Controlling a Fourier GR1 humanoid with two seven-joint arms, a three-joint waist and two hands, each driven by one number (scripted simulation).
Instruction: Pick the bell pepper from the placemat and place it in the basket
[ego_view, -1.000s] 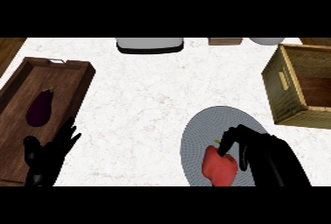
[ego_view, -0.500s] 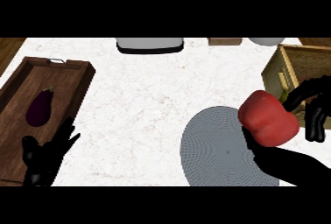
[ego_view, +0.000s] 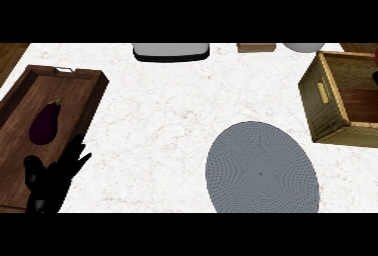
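Near left: black left hand (ego_view: 50, 181), fingers straight and spread, resting by the long wooden tray (ego_view: 74, 107) (dark purple aubergine (ego_view: 45, 123) inside). Near centre: grey oval placemat (ego_view: 262, 168). Right: woven wicker basket (ego_view: 325, 98). Bell pepper and right hand are barely seen, at the right edge.

Robot hand (ego_view: 50, 182), the robot's left, at the bench's (ego_view: 170, 115) lower-left corner. Uniformly black, with slender tapering fingers and a shorter thumb branching from a broad palm. Surface matte, faintly glossy along the finger edges. No markings, screws or cables can be made out, possibly because the dark surface hides such detail.
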